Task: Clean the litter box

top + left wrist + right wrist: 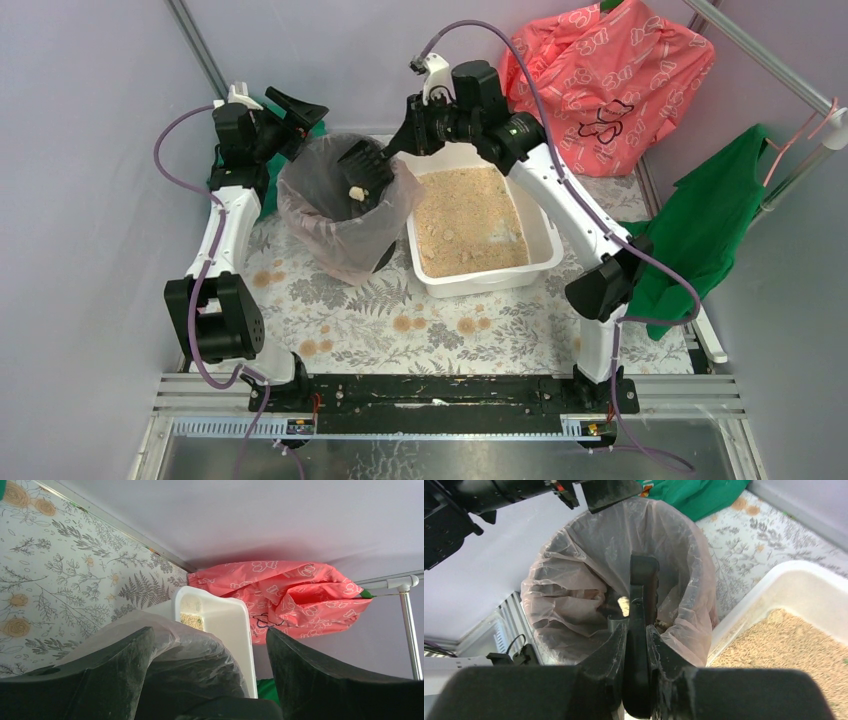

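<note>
A round black bin (335, 245) lined with a clear plastic bag stands on the worktop (400, 320), which is covered in a cloth printed with ferns and tan flowers. The bag is folded out over the bin's rim. A pink sack (610, 80) with white outline prints slumps in the far right corner. A green cloth (710, 220) hangs on the right beside a metal pole (409, 630). Another green cloth (694, 497) lies just behind the bin. Plain pale walls close the space in.

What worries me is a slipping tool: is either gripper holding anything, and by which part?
The right gripper grips the scoop by its handle, above the bin. The left gripper is open, holding nothing.
</note>
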Controlling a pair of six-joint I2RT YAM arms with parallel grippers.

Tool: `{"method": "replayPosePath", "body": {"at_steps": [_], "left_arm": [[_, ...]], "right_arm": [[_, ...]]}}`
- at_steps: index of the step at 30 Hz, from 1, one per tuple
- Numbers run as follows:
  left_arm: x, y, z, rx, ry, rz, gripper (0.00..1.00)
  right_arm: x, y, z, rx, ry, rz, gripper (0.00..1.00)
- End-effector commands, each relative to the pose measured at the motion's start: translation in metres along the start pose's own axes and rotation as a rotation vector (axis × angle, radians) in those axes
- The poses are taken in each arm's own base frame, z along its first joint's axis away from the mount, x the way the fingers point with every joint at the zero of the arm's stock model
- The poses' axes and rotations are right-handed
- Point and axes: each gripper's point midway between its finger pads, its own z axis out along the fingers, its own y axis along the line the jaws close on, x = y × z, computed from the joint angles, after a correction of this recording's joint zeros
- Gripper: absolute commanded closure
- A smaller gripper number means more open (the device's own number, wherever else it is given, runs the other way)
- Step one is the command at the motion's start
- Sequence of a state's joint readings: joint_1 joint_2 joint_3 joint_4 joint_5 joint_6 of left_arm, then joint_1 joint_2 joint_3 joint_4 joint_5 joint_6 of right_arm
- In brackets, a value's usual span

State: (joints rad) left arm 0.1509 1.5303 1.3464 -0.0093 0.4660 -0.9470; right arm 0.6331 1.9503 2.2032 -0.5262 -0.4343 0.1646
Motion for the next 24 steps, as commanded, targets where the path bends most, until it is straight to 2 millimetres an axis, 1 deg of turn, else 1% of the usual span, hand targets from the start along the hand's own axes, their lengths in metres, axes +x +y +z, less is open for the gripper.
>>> {"method": "replayPosePath", "body": {"at_steps": [1, 5, 11, 16, 17, 19, 20, 22, 23, 24], "left_arm": [[-0.007, -0.012, -0.001, 0.061, -0.020, 0.011, 0.09], [-0.008, -0.012, -0.002, 0.062, -0.022, 0.011, 0.09], [-0.007, -0.013, -0.003, 0.067, -0.023, 0.011, 0.09], [-0.006, -0.013, -0.003, 0.070, -0.021, 0.005, 0.09], [-0.006, -0.013, -0.003, 0.070, -0.020, 0.006, 0.09], [-0.006, -0.014, -0.004, 0.072, -0.020, 0.007, 0.09], [-0.006, -0.014, -0.004, 0.072, -0.020, 0.007, 0.09], [-0.006, -0.015, -0.004, 0.074, -0.019, 0.007, 0.09], [-0.005, -0.015, -0.005, 0.074, -0.018, 0.007, 0.09], [-0.006, -0.015, -0.005, 0.075, -0.018, 0.007, 0.09]], "right_arm": [[-0.061, 0.019, -0.039, 0.031, -0.201, -0.188, 1.00], [-0.074, 0.029, -0.049, 0.019, -0.250, -0.222, 1.00], [-0.084, 0.039, -0.056, -0.017, -0.323, -0.197, 1.00], [-0.075, 0.045, -0.052, -0.068, -0.291, -0.186, 1.00], [-0.076, 0.047, -0.053, -0.075, -0.297, -0.181, 1.00], [-0.078, 0.044, -0.057, -0.056, -0.320, -0.166, 1.00], [-0.083, 0.038, -0.063, -0.053, -0.341, -0.133, 1.00], [-0.094, 0.025, -0.079, -0.137, -0.391, 0.019, 1.00], [-0.107, 0.021, -0.092, -0.211, -0.455, 0.094, 1.00], [-0.116, 0.010, -0.108, -0.280, -0.510, 0.207, 1.00]]}}
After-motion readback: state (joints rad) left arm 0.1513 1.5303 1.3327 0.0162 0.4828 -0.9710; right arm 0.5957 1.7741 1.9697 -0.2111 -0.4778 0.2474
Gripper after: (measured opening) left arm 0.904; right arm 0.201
